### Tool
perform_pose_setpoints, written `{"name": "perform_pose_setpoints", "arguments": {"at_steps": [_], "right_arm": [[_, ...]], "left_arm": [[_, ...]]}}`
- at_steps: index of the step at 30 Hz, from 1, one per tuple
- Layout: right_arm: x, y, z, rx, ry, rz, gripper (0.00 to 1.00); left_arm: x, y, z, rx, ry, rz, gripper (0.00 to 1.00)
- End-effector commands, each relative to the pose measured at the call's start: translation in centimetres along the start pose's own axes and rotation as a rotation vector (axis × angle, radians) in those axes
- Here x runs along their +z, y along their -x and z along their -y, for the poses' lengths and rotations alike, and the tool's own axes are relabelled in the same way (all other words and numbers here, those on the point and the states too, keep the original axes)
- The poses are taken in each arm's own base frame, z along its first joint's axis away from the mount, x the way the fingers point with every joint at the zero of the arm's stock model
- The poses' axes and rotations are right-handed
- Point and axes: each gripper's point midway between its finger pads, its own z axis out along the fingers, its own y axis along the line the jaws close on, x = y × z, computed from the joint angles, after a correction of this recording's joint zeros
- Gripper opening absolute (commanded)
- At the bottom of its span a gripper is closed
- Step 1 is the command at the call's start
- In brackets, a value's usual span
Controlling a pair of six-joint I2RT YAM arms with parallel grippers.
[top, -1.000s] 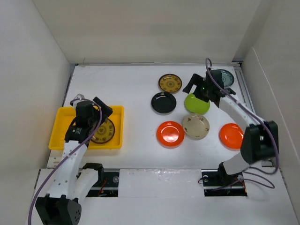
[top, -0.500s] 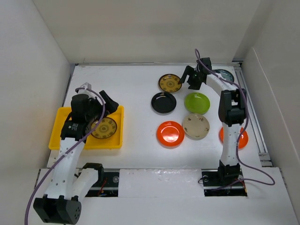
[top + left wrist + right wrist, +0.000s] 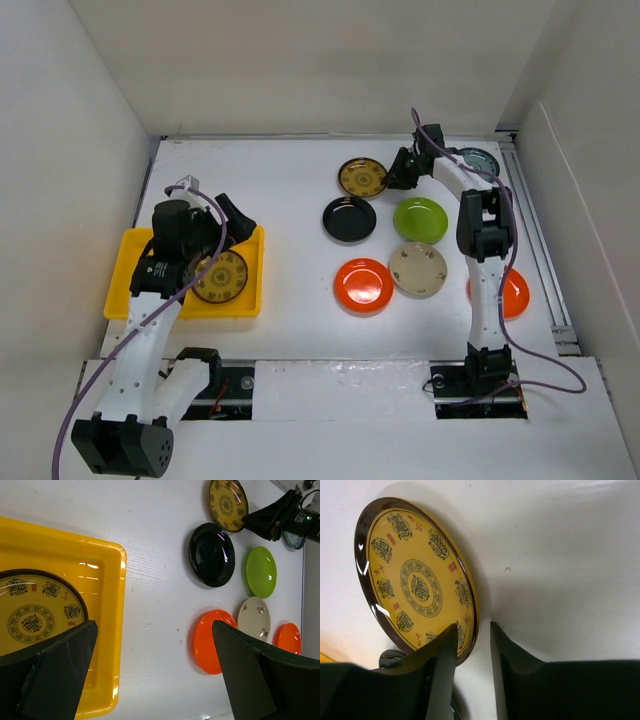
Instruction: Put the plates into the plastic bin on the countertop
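Observation:
A brown-gold plate [image 3: 220, 277] [image 3: 35, 615] lies in the yellow plastic bin [image 3: 130, 270] at the left of the countertop [image 3: 280, 190]. My left gripper [image 3: 207, 217] [image 3: 155, 630] hangs over the bin's right side, wide open and holding nothing. A second brown-gold plate [image 3: 360, 177] [image 3: 415, 585] lies flat at the back. My right gripper [image 3: 400, 172] [image 3: 472, 625] straddles its right rim with narrowed jaws. One finger lies over the plate's face. A sliver of countertop shows between the rim and the other finger.
Black [image 3: 349, 219], lime green [image 3: 420, 220], orange [image 3: 362, 284] and beige [image 3: 417, 269] plates lie grouped right of centre. A grey-teal plate [image 3: 480, 162] sits at the back right. Another orange plate [image 3: 515, 292] is partly hidden behind the right arm. White walls surround the countertop.
My right arm swung back and left from over the lime green plate to the rear brown-gold plate's rim, its jaws narrowing from wide open. My left gripper lifted slightly over the bin.

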Motion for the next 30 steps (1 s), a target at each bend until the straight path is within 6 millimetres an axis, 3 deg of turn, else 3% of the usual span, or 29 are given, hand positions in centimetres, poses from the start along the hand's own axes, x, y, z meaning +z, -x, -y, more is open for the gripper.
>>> {"name": "perform_pose_setpoints", "arguments": {"at_steps": [1,6,7,11,14,15,16,17,18,19,21,22,23,28,30], "right_arm": [[0.5,0.1,0.5,0.038,0.001,-0.026,0.35],[1.1,-0.5,-0.4,0.072,0.057,-0.071,0.13],[1.1,-0.2,-0.8,0.089,0.112,-0.076,0.01],[0.0,0.7,-1.9,0.136,0.169,-0.042,0.00],[-4.0,3.0,-5.9,0.094,0.252,0.079,0.00],[-4.1,1.4,-5.5,0.107,0.242,0.071,0.00],[-7.5,2.7,-7.6,0.084,0.277,0.140,0.00],[-8.3,2.5,-8.5,0.068,0.272,0.167,0.00],[-8.6,0.9,-9.4,0.053,0.276,0.154,0.00],[-11.1,0.7,-11.6,0.007,0.314,0.185,0.00],[-12.5,-0.7,-13.5,-0.035,0.327,0.193,0.00],[-12.4,-3.0,-14.9,-0.059,0.343,0.156,0.00],[-13.8,-3.7,-16.1,-0.091,0.352,0.167,0.00],[-15.4,-10.4,-22.1,-0.214,0.434,0.096,0.00],[-16.3,-12.2,-23.3,-0.239,0.459,0.079,0.00]], "left_arm": [[-0.2,0.7,0.9,0.030,-0.044,0.032,1.00],[0.0,0.7,1.9,0.037,-0.101,0.021,1.00],[0.1,0.4,2.1,0.048,-0.122,0.009,1.00],[1.2,-0.4,3.1,0.050,-0.196,-0.043,1.00],[1.5,0.0,5.0,0.045,-0.293,-0.063,1.00],[2.0,0.3,5.6,0.054,-0.329,-0.065,1.00],[2.0,0.7,6.5,0.046,-0.365,-0.064,1.00],[1.8,1.2,7.4,0.045,-0.403,-0.063,1.00],[2.3,1.5,7.7,0.037,-0.421,-0.071,1.00],[2.4,2.1,8.5,0.037,-0.452,-0.059,1.00],[2.5,3.2,9.5,0.039,-0.483,-0.052,1.00],[3.2,3.2,9.5,0.025,-0.484,-0.069,1.00],[3.6,3.5,9.6,0.026,-0.486,-0.067,1.00],[5.0,4.4,9.9,0.007,-0.486,-0.071,1.00],[5.1,4.5,9.8,-0.003,-0.478,-0.067,1.00]]}}
